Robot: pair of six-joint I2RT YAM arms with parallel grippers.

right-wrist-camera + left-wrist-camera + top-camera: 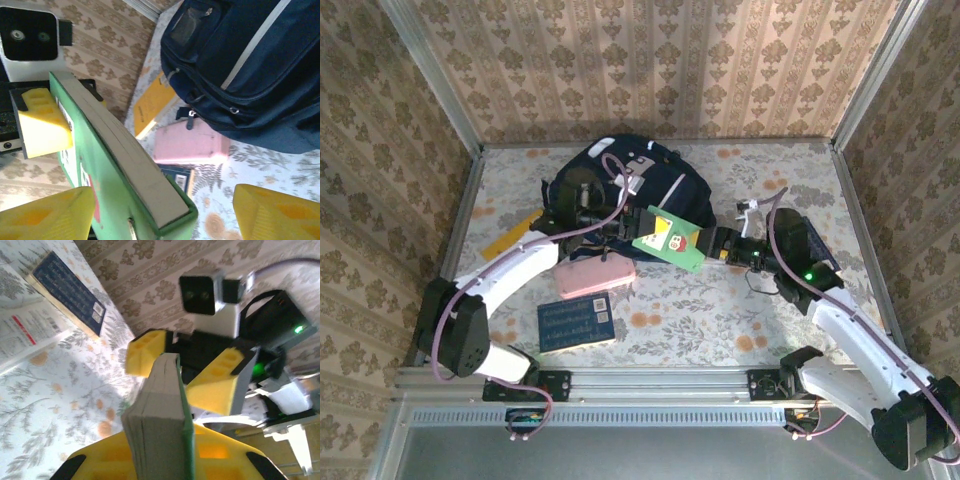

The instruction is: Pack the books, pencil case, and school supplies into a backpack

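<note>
One yellow book [513, 237] lies at the table's left, partly beside the backpack [665, 180]. Right of it, near the front, the blue book [577, 325] lies flat with the pink pencil case [593, 277] just behind it. The backpack sits at the back centre. The left gripper [160, 445] pinches one end of the green pack [668, 240], holding it tilted by the backpack's right front edge. At the pack's other end, the right gripper [160, 200] has its yellow fingers [275, 212] spread wide, one of them well clear of the pack.
</note>
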